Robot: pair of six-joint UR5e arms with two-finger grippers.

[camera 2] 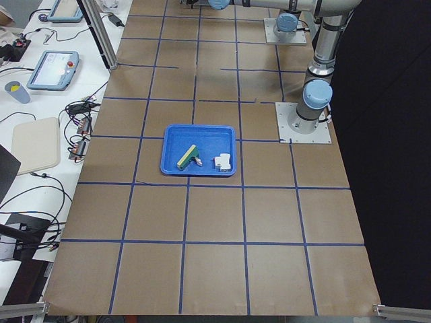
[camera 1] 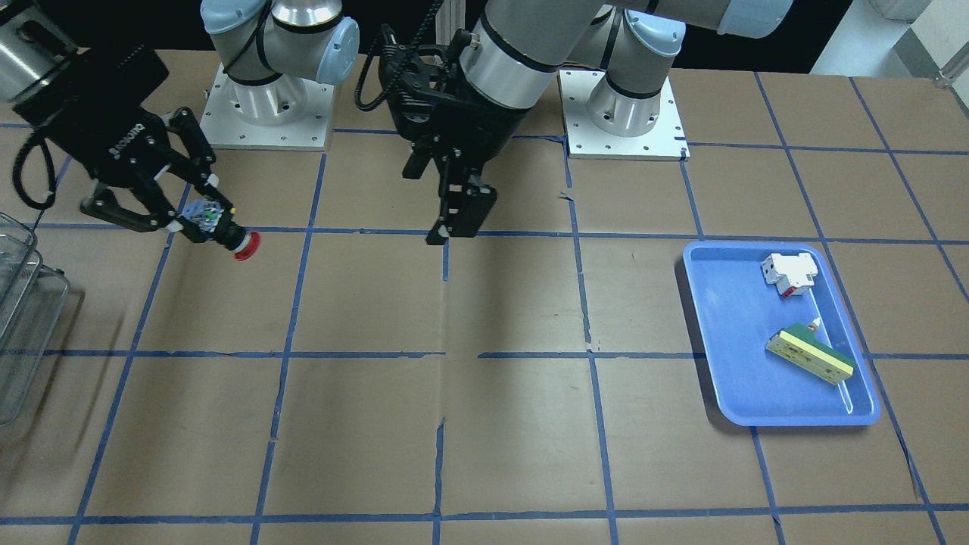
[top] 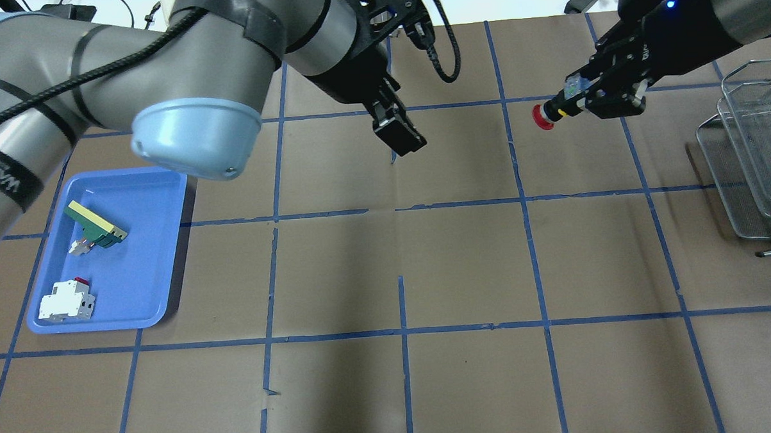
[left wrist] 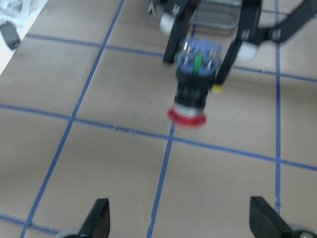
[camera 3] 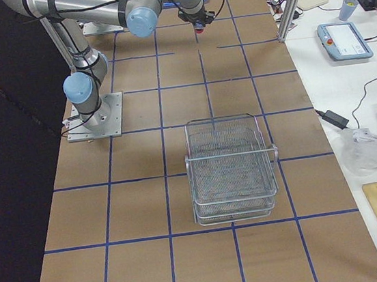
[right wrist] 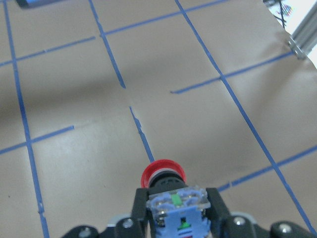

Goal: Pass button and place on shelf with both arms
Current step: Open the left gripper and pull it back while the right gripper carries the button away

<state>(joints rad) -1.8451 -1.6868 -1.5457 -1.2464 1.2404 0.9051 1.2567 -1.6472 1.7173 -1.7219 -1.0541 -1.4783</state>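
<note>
The button (camera 1: pixel 227 233), with red cap, black body and bluish block, is held sideways above the table by my right gripper (camera 1: pixel 198 218), which is shut on its bluish end. It also shows in the overhead view (top: pixel 552 112) and in the right wrist view (right wrist: pixel 163 174), cap pointing away from the gripper (right wrist: pixel 176 210). My left gripper (camera 1: pixel 460 216) hangs open and empty over the table's middle, apart from the button. In the left wrist view (left wrist: pixel 182 223) it faces the button (left wrist: pixel 193 94). The wire mesh shelf (top: pixel 755 159) stands at the table's end beyond my right gripper.
A blue tray (camera 1: pixel 704 333) on my left side holds a white-and-red block (camera 1: pixel 789 274) and a green-and-cream bar (camera 1: pixel 810 354). The shelf also shows in the front view (camera 1: pixel 15 303) and the right side view (camera 3: pixel 232 170). Brown paper with blue tape lines covers the table.
</note>
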